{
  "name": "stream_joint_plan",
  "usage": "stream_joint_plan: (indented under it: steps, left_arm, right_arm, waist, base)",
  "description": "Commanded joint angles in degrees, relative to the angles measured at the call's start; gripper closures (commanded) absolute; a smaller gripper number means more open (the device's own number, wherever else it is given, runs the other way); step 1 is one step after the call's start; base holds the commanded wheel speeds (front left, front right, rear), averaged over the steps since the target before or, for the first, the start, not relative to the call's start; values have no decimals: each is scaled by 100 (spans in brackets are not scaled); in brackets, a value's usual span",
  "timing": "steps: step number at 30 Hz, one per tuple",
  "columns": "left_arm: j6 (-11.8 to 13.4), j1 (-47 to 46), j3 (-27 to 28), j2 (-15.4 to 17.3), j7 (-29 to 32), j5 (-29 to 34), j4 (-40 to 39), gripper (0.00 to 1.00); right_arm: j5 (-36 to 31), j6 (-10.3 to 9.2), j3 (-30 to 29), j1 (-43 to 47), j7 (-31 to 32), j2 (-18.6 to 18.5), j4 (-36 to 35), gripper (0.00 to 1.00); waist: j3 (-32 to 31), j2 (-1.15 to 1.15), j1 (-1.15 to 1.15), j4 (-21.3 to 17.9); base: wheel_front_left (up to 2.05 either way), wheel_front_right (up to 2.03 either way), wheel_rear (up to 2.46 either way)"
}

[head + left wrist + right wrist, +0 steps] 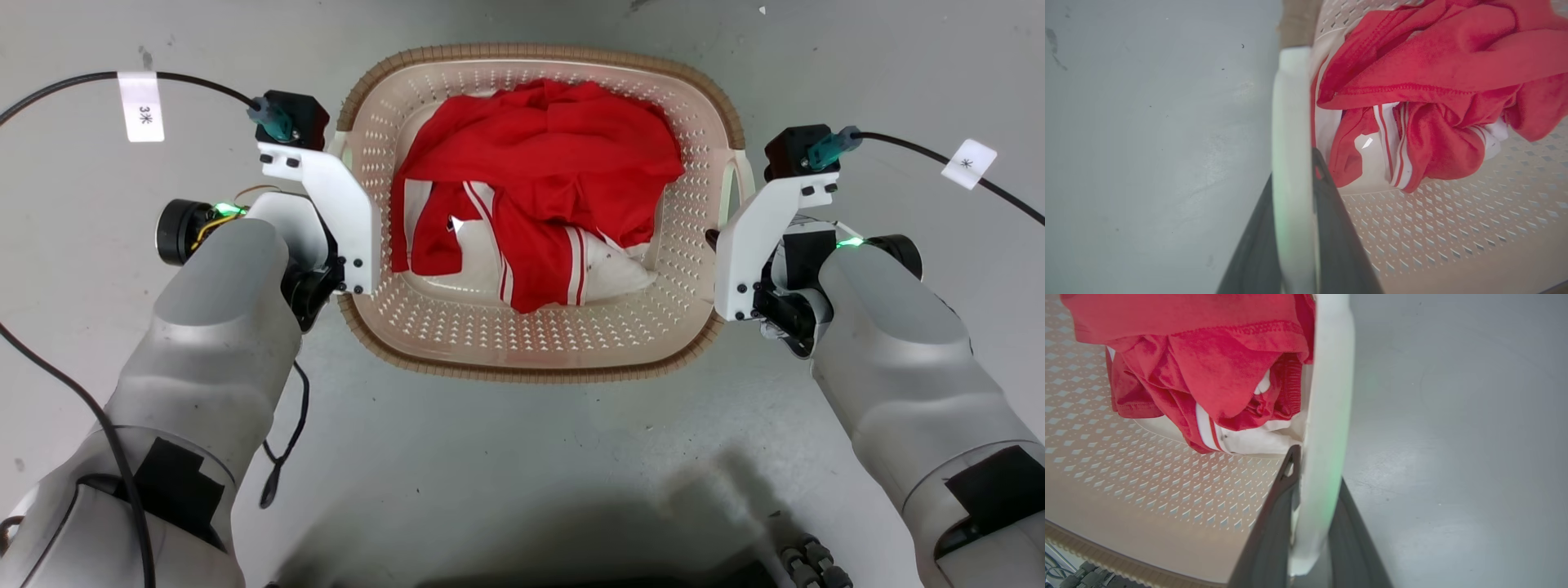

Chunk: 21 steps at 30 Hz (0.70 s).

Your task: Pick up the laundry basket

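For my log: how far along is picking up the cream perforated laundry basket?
Done: left gripper and right gripper are at the cream perforated plastic laundry basket. In hand: each clamps a white side handle. Left: raising it off the grey floor; no lift-off evident.

The left claw (1293, 171) and right claw (1318, 469) run off the bottom edge of their wrist views. The left handle (1290, 122) and right handle (1327, 396) they straddle are pale blurs. From the head, white brackets (339, 204) hide both claws. A red-and-white garment (539, 163) covers most of the floor of the laundry basket (531, 335).
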Motion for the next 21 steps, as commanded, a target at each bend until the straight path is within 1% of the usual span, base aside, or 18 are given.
stream_joint_plan:
  steps: [1,8,16,21]
  left_arm:
    - [-13,-23,-79,-93,78,-66,-16,100]
    - [-18,126,-314,-140,479,-319,12,100]
    - [-28,294,-513,-269,1049,-655,53,100]
    - [-40,405,-608,-322,1504,-879,94,100]
  right_arm:
    - [77,26,93,-67,15,90,-16,100]
    - [348,28,394,3,291,100,4,100]
    - [676,48,708,96,865,119,8,100]
    - [858,48,854,179,1210,129,42,100]
  waist:
    - [-39,0,0,6]
    - [-377,0,0,44]
    - [-1105,0,0,123]
    - [-1603,0,0,176]
  base:
    - [0,0,0]
    - [0,0,0]
    - [0,0,0]
    - [0,0,0]
